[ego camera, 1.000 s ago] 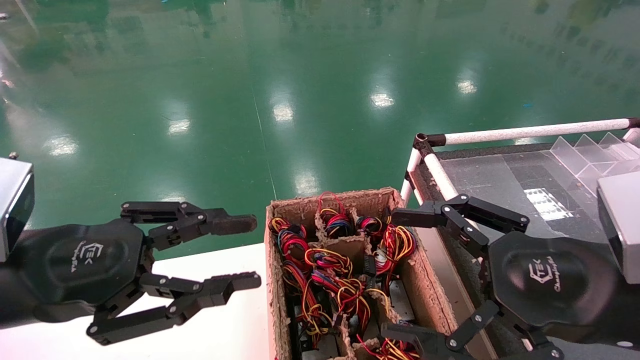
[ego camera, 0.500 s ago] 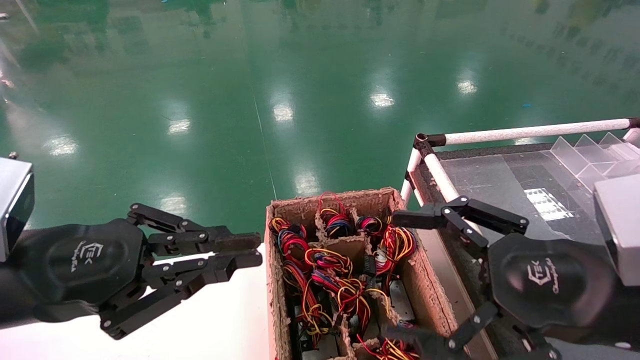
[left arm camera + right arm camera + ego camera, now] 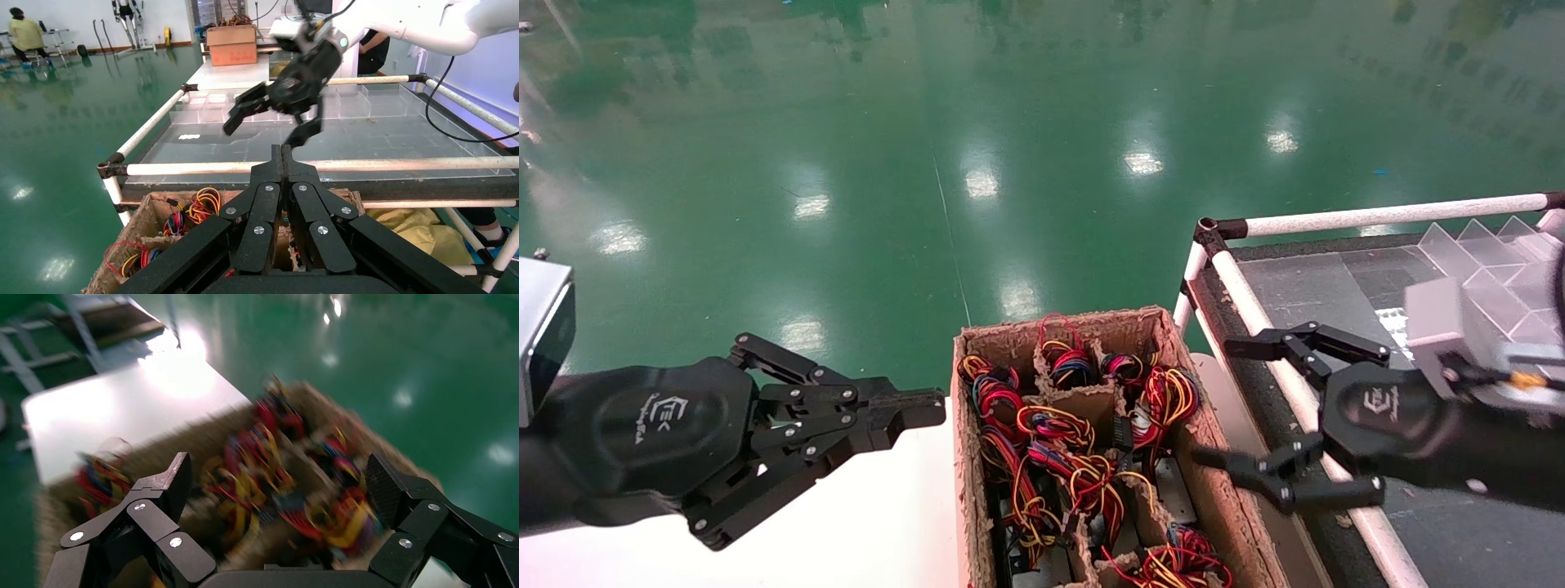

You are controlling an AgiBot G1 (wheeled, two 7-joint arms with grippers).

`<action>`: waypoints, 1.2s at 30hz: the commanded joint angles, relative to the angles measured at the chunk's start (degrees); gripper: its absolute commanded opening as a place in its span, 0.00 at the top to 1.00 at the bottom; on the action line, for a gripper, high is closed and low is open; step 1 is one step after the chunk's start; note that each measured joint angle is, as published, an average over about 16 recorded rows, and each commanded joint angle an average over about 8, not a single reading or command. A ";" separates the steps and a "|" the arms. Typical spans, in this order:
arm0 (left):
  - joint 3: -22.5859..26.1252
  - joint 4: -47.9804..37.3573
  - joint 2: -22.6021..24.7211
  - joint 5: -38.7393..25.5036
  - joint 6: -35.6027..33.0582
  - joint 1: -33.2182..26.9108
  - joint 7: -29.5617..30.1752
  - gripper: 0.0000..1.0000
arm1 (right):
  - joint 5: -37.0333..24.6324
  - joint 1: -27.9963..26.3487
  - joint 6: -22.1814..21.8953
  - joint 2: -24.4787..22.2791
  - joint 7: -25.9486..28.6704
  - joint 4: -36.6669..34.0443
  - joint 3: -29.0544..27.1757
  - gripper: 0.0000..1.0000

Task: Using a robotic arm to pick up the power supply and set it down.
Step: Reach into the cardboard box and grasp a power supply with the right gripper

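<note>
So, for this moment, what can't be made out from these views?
- Power supply bodies: head view, buried under wire bundles inside the cardboard box; only slivers of metal show.
- Box's near end: head view, cut off by the bottom edge.
- Box contents: right wrist view, motion-blurred behind the open right claw.
- Box interior: left wrist view, blocked by the shut left claw.

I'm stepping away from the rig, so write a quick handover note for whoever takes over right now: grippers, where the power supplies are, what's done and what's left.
Right gripper: open, holding nothing, beside the right wall of the cardboard box, over the edge of the railed table.
Left gripper: shut, holding nothing, parked over the white table left of the box.
Power supplies: all in the box's compartments under their red, yellow and black wire bundles; only slivers of metal show.
Done: nothing lifted yet.
Left: grasp a supply, lift it out, set it down.
</note>
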State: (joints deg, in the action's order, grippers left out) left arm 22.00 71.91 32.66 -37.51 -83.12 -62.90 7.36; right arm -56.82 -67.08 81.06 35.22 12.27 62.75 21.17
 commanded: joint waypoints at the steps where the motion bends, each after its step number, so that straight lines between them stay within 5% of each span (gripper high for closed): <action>1: 0.00 0.00 0.00 0.00 0.00 0.00 0.00 0.02 | -2.91 -1.48 -0.71 0.45 0.80 -2.10 1.26 0.00; 4: 0.00 0.00 0.00 0.00 0.00 0.00 0.00 0.00 | -6.70 -4.67 0.13 2.09 1.13 -6.85 3.37 0.02; 11: 0.00 0.00 0.00 0.00 0.00 0.00 0.00 0.00 | -12.23 -10.85 2.87 6.72 -2.10 -17.88 6.73 0.86; 13: 0.00 0.00 0.00 0.00 0.00 0.00 0.00 0.00 | -13.40 -12.15 3.28 8.20 -3.96 -20.69 7.44 1.00; 36: 0.01 0.00 0.00 0.01 0.00 0.00 0.00 0.00 | -21.39 -22.18 3.05 19.82 -20.23 -43.35 11.95 1.00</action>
State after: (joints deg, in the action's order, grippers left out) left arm 22.01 71.90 32.65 -37.51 -83.11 -62.90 7.36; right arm -78.03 -89.15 84.22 54.80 -7.97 19.67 33.00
